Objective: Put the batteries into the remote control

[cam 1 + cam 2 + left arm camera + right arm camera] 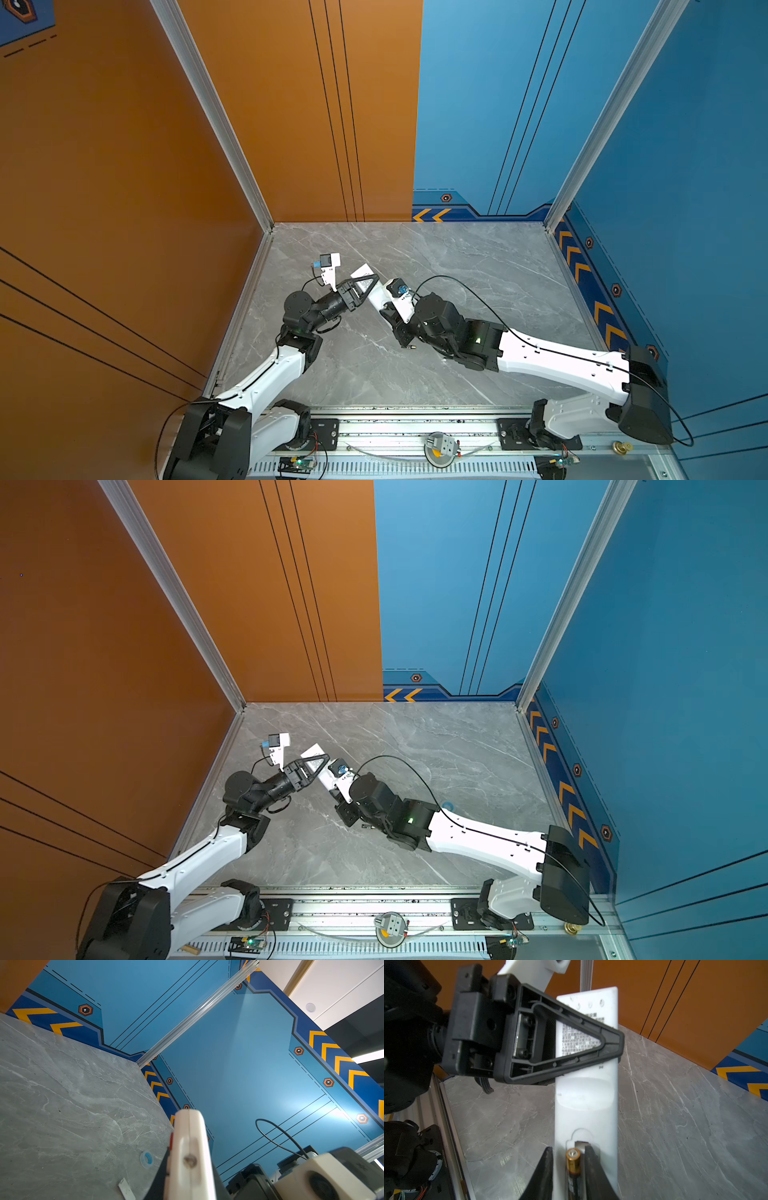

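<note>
- Remote (585,1095) is held up off the table (457,257), gripped crosswise by the left gripper (610,1043), with its printed back facing the right wrist camera.
- Left gripper is pressed together on the end of the remote that carries the small print. One black finger lies flat over the text (its partner is hidden behind the body).
- Battery (573,1162) lies lengthwise in the open bay at the remote's opposite end, gold tip pointing toward the left gripper, right between the fingers of the right gripper (569,1147).
- Right gripper's jaws stand slightly parted around the battery. White plastic shows between it and one finger, and the other finger is just beside it (contact cannot be told).
- Both top views show the remote's far end (362,271) poking past the left gripper and part of its white body between the two grippers; the bay and battery are hidden under the right wrist.
- Left wrist view catches the remote edge-on (191,1147), plus a blue ring (146,1158) and a white strip (126,1188) lying on the table.
</note>
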Motion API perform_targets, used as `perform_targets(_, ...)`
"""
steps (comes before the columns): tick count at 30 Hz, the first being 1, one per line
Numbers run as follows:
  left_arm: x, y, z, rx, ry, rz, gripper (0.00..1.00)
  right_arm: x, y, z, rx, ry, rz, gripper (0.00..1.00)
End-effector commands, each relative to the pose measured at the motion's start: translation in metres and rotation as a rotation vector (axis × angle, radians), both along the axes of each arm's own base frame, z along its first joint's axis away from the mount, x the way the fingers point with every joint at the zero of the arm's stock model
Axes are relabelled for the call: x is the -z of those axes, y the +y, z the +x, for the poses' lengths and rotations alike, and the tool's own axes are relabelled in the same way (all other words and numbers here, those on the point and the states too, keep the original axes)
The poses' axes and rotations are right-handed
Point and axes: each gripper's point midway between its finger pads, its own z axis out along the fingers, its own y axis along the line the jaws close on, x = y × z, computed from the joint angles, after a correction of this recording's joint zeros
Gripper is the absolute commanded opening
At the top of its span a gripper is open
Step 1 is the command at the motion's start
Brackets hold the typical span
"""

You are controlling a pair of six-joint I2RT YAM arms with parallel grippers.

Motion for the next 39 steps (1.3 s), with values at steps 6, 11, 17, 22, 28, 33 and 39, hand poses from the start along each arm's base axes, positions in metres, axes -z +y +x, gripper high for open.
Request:
perform_targets(6,-0.012,-0.003,-0.011,0.038,-0.053,-0.02,0.0,0.0,-0.001,0.001,0.013,-0.019,-0.047,0.33)
perform_targets(11,-0.011,-0.004,-0.011,0.041,-0.049,-0.019,0.0,-0.006,-0.002,0.0,0.012,-0.029,-0.045,0.35)
perform_targets(17,-0.009,-0.005,-0.01,0.049,-0.042,-0.017,0.0,-0.015,-0.002,-0.002,0.007,-0.047,-0.039,0.36)
perform_targets(22,-0.008,-0.006,-0.009,0.052,-0.036,-0.016,0.0,-0.021,-0.003,-0.004,0.007,-0.058,-0.039,0.38)
perform_targets(28,-0.006,-0.007,-0.008,0.062,-0.028,-0.013,0.0,-0.032,-0.005,-0.007,-0.002,-0.076,-0.034,0.39)
perform_targets(33,-0.003,-0.01,-0.007,0.08,-0.013,-0.01,0.0,-0.042,-0.011,-0.015,-0.035,-0.099,-0.048,0.4)
perform_targets(39,-0.006,-0.014,-0.008,0.108,-0.013,-0.008,0.0,-0.056,-0.027,-0.036,-0.142,-0.125,-0.124,0.46)
